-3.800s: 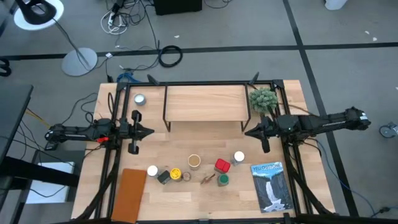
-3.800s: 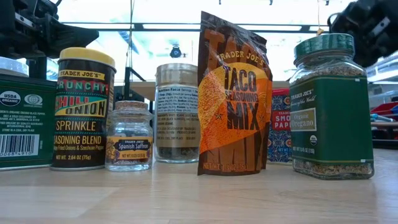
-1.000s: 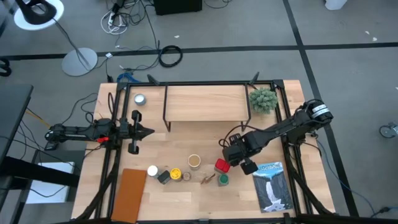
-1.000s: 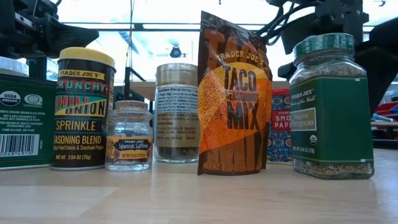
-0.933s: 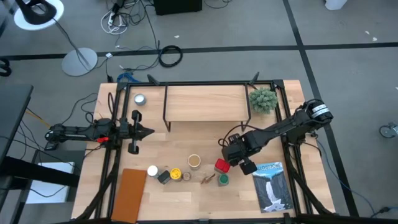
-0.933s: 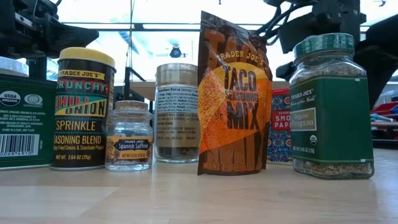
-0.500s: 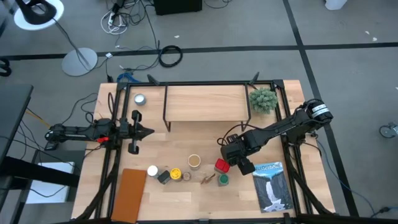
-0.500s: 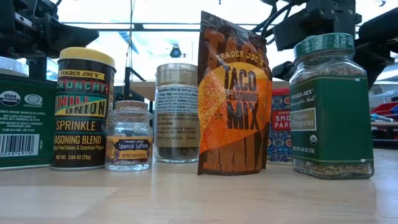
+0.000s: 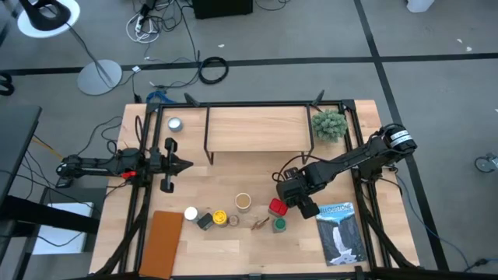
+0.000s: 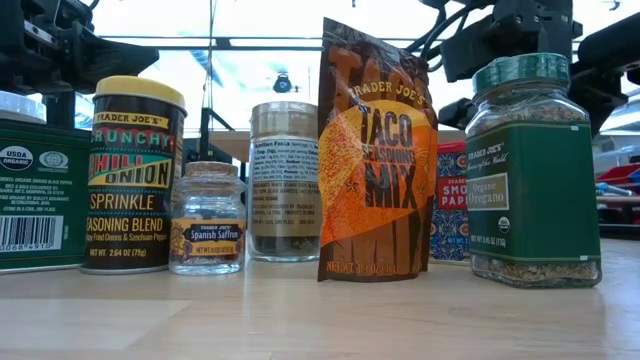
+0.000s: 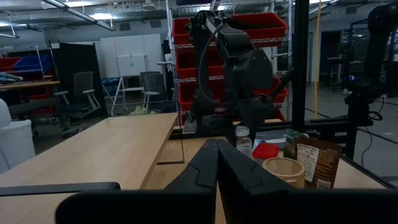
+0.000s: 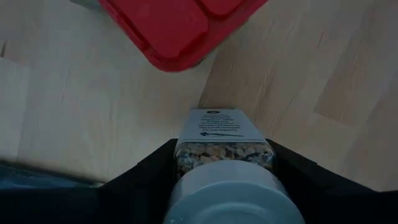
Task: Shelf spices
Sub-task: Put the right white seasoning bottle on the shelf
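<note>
The shelf [image 9: 255, 128], a light plank on black legs, stands at the table's far middle. The spices stand in a row near the front: a white-topped jar [image 9: 191, 212], a yellow-topped one [image 9: 220, 217], a tan-topped one [image 9: 243, 201], a brown packet [image 10: 378, 150], a red-lidded tin [image 9: 277, 207] and a green-topped jar [image 9: 279, 225]. My right gripper [image 9: 298, 196] points down beside the red tin, closed around a pale-capped jar [image 12: 227, 193]. My left gripper [image 9: 189, 164] is shut and waits at the left, holding nothing. My right gripper pinches the pale-capped jar between its two fingers [image 12: 149, 171], on the glass body's two opposite sides [image 12: 186, 152] just under the cap. The fingers come from above, pointing down. Whether the jar's base is on the table, I cannot tell.
A blue-and-white book [image 9: 339, 232] lies at the front right, a flat brown board [image 9: 163, 241] at the front left. A small green plant [image 9: 329, 124] stands right of the shelf and a round silver tin [image 9: 174, 124] left of it.
My right gripper has shifted slightly toward the table's left over the pale-capped jar. The other spices have stayed in place.
</note>
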{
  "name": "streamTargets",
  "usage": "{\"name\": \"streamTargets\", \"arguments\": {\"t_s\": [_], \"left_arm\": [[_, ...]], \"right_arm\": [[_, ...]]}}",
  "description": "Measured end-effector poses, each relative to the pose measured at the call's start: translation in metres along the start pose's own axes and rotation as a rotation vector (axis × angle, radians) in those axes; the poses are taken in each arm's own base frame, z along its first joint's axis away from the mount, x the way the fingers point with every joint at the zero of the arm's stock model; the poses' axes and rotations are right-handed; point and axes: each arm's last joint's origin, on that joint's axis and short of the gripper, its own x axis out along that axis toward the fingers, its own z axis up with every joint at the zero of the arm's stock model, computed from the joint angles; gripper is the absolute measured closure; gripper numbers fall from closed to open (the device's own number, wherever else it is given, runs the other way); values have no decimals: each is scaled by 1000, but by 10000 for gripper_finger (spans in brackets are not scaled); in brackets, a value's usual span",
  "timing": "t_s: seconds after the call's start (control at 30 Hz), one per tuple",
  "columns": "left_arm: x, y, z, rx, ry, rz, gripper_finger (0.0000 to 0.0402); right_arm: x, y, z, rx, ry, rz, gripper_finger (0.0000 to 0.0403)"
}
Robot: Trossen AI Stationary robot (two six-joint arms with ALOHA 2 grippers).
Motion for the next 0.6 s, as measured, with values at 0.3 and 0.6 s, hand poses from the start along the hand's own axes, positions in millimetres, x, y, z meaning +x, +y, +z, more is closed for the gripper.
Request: {"name": "streamTargets", "arguments": {"t_s": [0.3, 0.6], "left_arm": [[0, 0, 0, 0, 0, 0, 390], [0, 0, 0, 0, 1, 0, 390]], "right_arm": [[-37, -6, 8, 13, 67, -9, 206], [-120, -32, 21, 65, 8, -39, 203]]}}
